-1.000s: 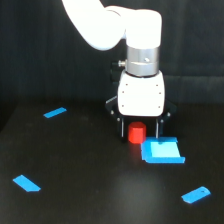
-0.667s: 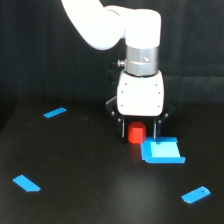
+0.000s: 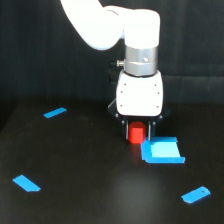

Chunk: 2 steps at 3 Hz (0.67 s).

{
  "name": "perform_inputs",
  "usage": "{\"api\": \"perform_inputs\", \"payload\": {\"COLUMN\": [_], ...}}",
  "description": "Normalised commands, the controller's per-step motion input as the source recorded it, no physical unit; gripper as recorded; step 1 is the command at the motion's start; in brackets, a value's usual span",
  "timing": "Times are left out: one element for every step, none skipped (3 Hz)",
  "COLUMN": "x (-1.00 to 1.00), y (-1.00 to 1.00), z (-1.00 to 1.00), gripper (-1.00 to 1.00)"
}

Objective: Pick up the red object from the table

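The red object [image 3: 135, 134] is a small red-orange block that stands on the black table [image 3: 90, 170] right of centre. My gripper [image 3: 136, 132] comes straight down over it under the white arm. Its dark fingers [image 3: 126, 131] stand on either side of the block. The block's bottom edge still looks level with the table top. The block's top shows just below the gripper body.
A blue flat square [image 3: 162, 151] lies just to the exterior view's right of the red block, close to one finger. Small blue flat pieces lie at the far left [image 3: 55, 112], near left [image 3: 26, 183] and near right [image 3: 196, 194].
The fingers have moved inward toward the red block. The arm and the block have hardly shifted, and the blue pieces have not moved.
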Motion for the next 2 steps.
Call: {"api": "perform_inputs", "payload": {"x": [0.01,-0.03], "y": [-0.08,-0.21], "z": [-0.12,-0.08], "gripper": [-1.0,-1.0]}}
